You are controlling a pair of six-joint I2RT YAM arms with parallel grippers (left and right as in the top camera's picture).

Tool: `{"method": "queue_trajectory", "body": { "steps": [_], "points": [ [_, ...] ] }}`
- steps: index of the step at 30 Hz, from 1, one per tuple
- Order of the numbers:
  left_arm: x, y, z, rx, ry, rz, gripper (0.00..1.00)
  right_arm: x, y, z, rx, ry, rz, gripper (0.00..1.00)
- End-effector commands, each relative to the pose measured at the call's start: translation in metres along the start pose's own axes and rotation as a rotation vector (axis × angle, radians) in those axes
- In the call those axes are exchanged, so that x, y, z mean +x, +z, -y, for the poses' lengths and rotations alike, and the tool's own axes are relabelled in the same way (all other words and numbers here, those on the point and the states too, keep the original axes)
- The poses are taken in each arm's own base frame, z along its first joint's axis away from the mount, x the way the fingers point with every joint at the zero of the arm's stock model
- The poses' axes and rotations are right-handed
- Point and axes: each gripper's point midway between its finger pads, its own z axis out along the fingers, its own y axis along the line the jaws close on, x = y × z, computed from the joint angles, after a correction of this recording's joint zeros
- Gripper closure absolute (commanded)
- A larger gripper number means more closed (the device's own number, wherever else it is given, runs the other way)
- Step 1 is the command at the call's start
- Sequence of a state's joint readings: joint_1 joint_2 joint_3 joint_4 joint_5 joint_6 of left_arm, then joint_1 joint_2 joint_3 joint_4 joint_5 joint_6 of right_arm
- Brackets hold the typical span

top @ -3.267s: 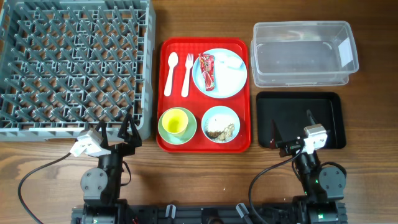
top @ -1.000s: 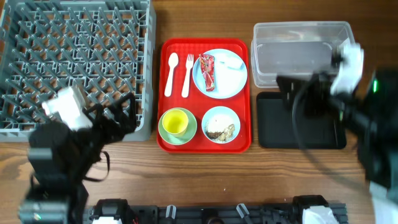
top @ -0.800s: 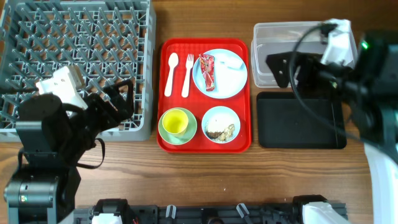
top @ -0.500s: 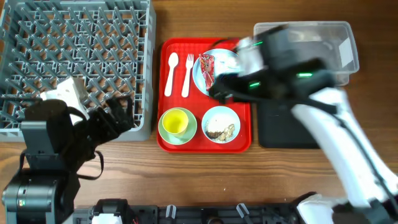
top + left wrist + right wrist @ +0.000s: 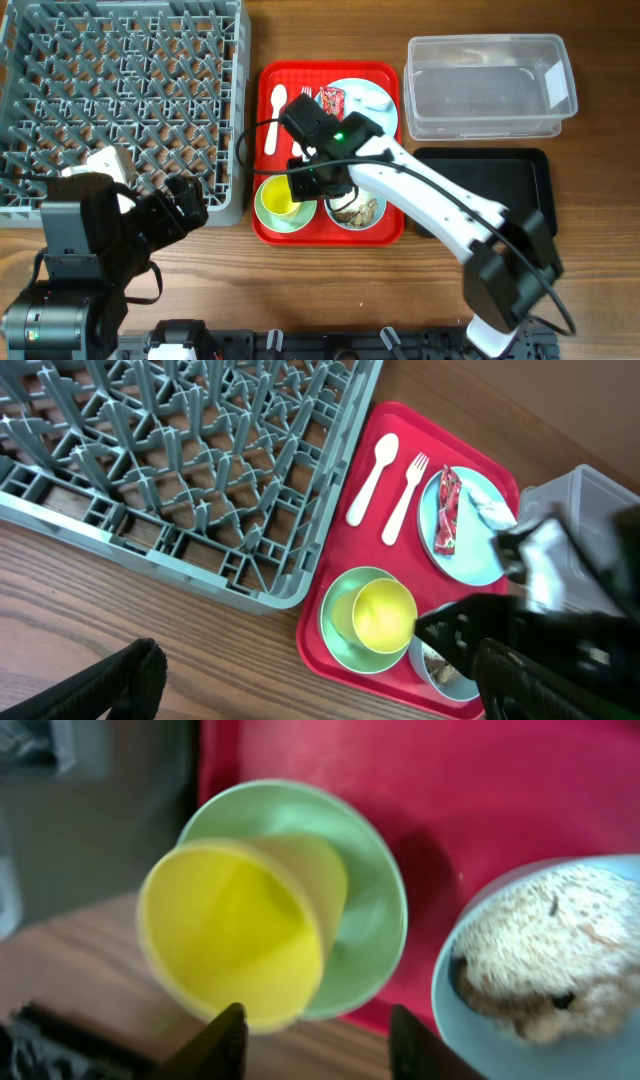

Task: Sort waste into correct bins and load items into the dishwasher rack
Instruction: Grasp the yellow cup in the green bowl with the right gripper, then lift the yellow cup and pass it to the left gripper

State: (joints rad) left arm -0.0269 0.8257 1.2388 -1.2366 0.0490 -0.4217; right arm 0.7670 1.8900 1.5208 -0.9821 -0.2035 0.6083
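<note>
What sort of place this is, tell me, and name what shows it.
Probably a lab table staged as a dish-clearing station: a grey dishwasher rack, a red tray with a littered plate, and a clear tub and black tray beside it.

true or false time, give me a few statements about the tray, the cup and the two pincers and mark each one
1. The yellow cup stands in a bowl on the red tray. True.
2. The right pincer is at the cup. True.
3. The right pincer is shut on the cup. False: it is open, with the cup just ahead of its fingers.
4. The spoon and fork lie side by side on the red tray. True.
5. The red wrapper lies in the bowl under the cup. False: the red wrapper lies on the plate.
6. The left pincer is over the red tray. False: the left pincer is open at the near edge of the rack.
</note>
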Motion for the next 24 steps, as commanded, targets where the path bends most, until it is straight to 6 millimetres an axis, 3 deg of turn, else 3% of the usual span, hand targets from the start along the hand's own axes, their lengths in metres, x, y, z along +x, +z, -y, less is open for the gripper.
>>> {"method": "queue_trajectory", "body": {
  "steps": [1,3,8,9,10,11,15,19,20,24],
  "points": [
    [-0.005,-0.006,-0.001,-0.007,0.026,0.027,0.0,-0.001,0.031,0.01,0.052,0.072,-0.048,0.74],
    [-0.005,-0.006,-0.001,-0.007,0.026,0.026,0.0,0.003,0.038,0.008,0.033,0.066,-0.081,0.78],
    [-0.005,-0.006,-0.001,-0.007,0.026,0.026,0.0,0.0,0.039,0.005,0.019,0.063,-0.074,0.77],
    [-0.005,-0.006,-0.001,-0.006,0.026,0.026,0.0,-0.001,0.039,0.006,0.024,0.063,-0.068,0.82],
    [-0.005,-0.006,-0.001,-0.006,0.026,0.026,0.0,-0.002,0.04,0.006,0.027,0.063,-0.065,0.94],
    [-0.005,-0.006,-0.001,-0.007,0.026,0.026,0.0,-0.002,0.04,0.006,0.025,0.063,-0.065,0.96],
    [-0.004,-0.006,-0.001,-0.009,0.026,0.022,0.0,-0.008,0.019,0.005,-0.002,0.044,-0.023,0.96],
    [-0.004,-0.006,-0.001,-0.007,0.023,0.02,0.0,-0.032,-0.047,0.009,-0.093,0.053,0.124,0.96],
    [-0.003,-0.006,0.005,0.022,0.023,0.014,0.0,-0.039,-0.071,0.014,-0.126,0.069,0.175,0.96],
    [0.006,-0.006,0.059,0.32,0.083,-0.089,0.0,-0.053,-0.152,0.008,-0.369,-0.052,0.328,0.96]
  ]
}}
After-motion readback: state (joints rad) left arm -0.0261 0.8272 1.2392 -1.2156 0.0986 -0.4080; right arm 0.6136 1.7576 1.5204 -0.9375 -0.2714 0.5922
